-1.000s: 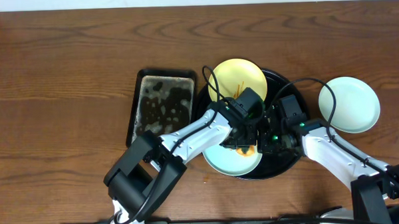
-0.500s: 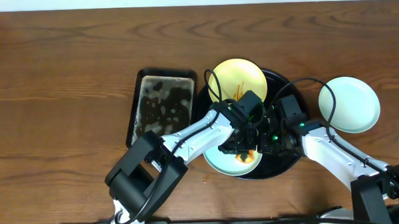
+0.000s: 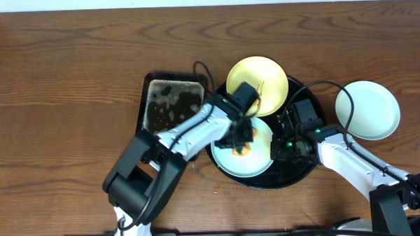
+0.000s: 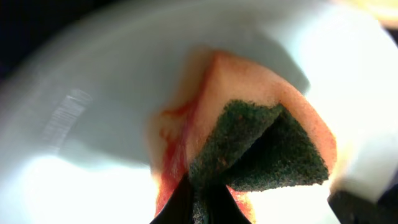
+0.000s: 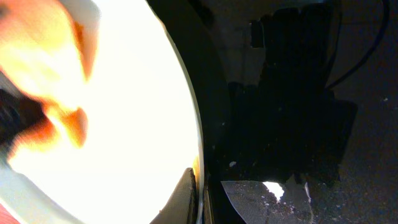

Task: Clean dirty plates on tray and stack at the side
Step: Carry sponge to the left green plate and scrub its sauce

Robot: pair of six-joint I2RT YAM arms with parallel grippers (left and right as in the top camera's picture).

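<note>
Crowded tray [image 3: 282,183]; free tabletop [image 3: 62,88] leftward

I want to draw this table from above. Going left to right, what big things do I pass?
Wet metal pan → round black tray → pale green plate off by itself.

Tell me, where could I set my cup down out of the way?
Bare table left of the metal pan, and the far strip beyond the pan and yellow plate. Crowded: the tray, where the left gripper and right gripper meet at its mint plate.
</note>
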